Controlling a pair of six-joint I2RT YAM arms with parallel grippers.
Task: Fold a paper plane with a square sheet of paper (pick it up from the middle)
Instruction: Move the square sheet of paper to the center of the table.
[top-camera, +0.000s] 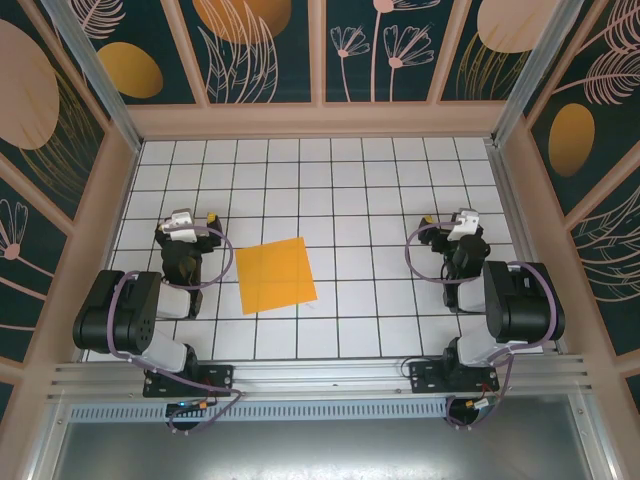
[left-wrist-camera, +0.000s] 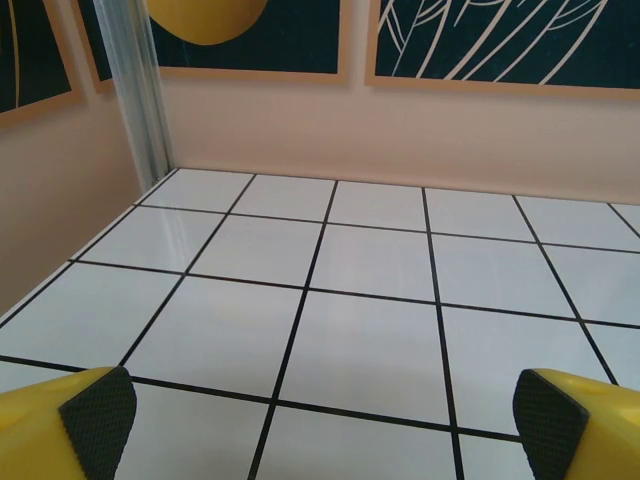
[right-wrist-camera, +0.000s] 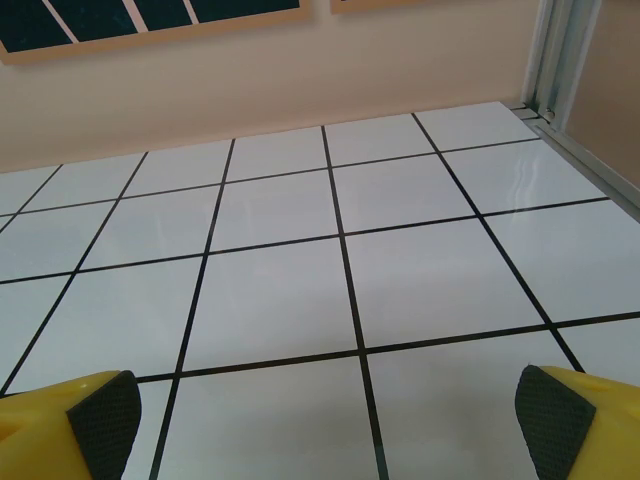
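Top external, square sheet of paper (top-camera: 275, 276) flat on table (top-camera: 350, 200)

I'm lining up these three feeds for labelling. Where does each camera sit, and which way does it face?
Top external: above and behind the left arm and right arm, looking down on the table and the square sheet of paper.
Left wrist: low over the table, facing the far wall; left gripper open at the bottom corners.
Right wrist: likewise, right gripper open.
Wrist views share table and far wall.
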